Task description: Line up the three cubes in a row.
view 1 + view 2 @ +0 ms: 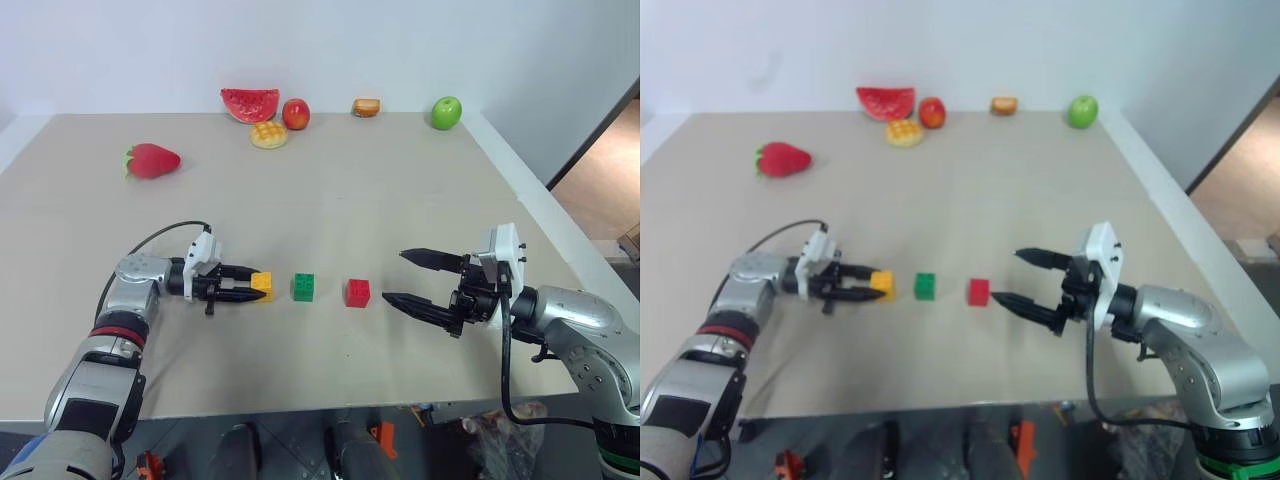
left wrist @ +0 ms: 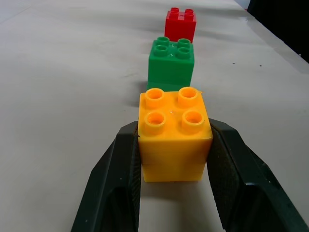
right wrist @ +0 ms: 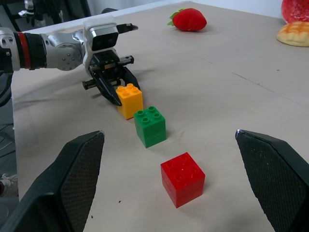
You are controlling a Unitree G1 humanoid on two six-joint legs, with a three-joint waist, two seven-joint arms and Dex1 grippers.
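Three studded cubes stand in a line on the beige table (image 1: 330, 200), near its front edge: yellow-orange (image 1: 264, 281), green (image 1: 303, 287) and red (image 1: 357, 292). My left gripper (image 1: 252, 284) lies low over the table at the left end of the line, shut on the yellow-orange cube (image 2: 174, 140), one black finger (image 2: 120, 183) on each side. In the left wrist view the green cube (image 2: 171, 65) and red cube (image 2: 180, 24) stand straight behind it. My right gripper (image 1: 394, 276) hovers just right of the red cube (image 3: 182, 178), open and empty.
Toy food lies along the table's far edge: a watermelon slice (image 1: 250, 103), a round waffle-patterned toy (image 1: 268, 134), a red fruit (image 1: 296, 113), a small bread piece (image 1: 366, 106) and a green apple (image 1: 446, 112). A red strawberry (image 1: 152, 160) lies far left.
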